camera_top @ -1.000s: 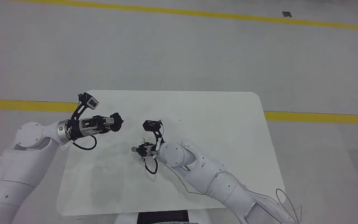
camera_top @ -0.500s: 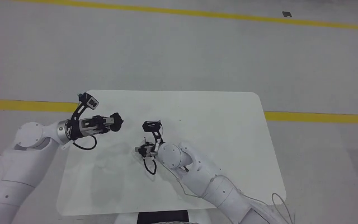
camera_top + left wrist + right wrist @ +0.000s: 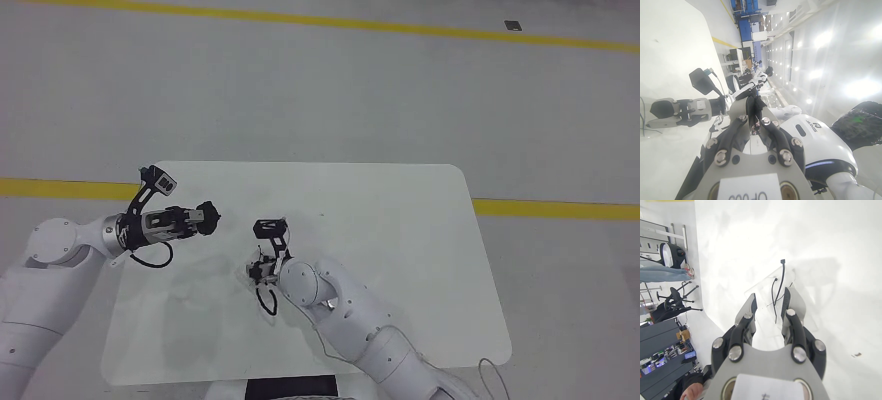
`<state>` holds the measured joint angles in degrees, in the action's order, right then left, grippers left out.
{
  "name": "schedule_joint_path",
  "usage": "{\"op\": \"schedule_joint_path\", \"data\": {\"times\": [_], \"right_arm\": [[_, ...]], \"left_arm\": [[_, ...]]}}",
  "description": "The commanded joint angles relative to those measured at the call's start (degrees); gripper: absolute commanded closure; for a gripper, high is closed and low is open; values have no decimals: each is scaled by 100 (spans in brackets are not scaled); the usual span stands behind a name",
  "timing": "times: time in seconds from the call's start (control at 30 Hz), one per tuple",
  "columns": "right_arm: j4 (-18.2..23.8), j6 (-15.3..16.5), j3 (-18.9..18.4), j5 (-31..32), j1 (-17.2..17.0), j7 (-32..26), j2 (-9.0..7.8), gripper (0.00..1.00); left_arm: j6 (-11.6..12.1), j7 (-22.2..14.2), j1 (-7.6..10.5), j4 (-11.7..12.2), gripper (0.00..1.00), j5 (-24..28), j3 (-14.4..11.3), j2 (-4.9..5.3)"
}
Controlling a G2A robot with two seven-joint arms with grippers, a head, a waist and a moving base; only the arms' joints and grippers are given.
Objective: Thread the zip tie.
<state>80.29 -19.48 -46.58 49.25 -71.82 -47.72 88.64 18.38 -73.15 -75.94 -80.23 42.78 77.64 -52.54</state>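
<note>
The right gripper [image 3: 770,292] was open, jaws spread wide with nothing between the pads, pointed down at the table [image 3: 810,237]. Right below and ahead of its fingertips sat a clear tray [image 3: 762,286] with two black ties lying flat on it. The straight zip tie [image 3: 781,279] ran outward close beside one finger, its head end farthest from the gripper. The curved zip tie [image 3: 772,291] lay next to it, nearer the middle of the gap, its tail coming back between the fingers, and the two crossed about level with the fingertips. Neither tie looked to be touching a finger. A small dark speck [image 3: 856,355] lay on the table off to one side, well apart from the tray. The left gripper [image 3: 752,102] was closed, black-wrapped pads pressed together; I couldn't tell if anything thin was pinched. It hung above the table, well apart from the right gripper and aimed past it.
</note>
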Motion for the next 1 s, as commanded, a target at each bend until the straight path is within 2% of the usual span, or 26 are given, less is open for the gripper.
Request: {"op": "schedule_joint_path", "data": {"times": [0.0,0.27,0.53,0.97], "right_arm": [[16,0,-82,144,-64,-75,76,72],[-58,0,-298,617,-199,-280,379,80],[-235,0,-518,1070,-267,-457,671,80],[-354,0,-841,1700,-429,-621,1047,79]], "left_arm": [[0,0,0,0,100,0,0,0],[0,0,0,0,100,0,0,0],[0,0,0,0,100,0,0,0],[0,0,0,0,100,0,0,0]]}}
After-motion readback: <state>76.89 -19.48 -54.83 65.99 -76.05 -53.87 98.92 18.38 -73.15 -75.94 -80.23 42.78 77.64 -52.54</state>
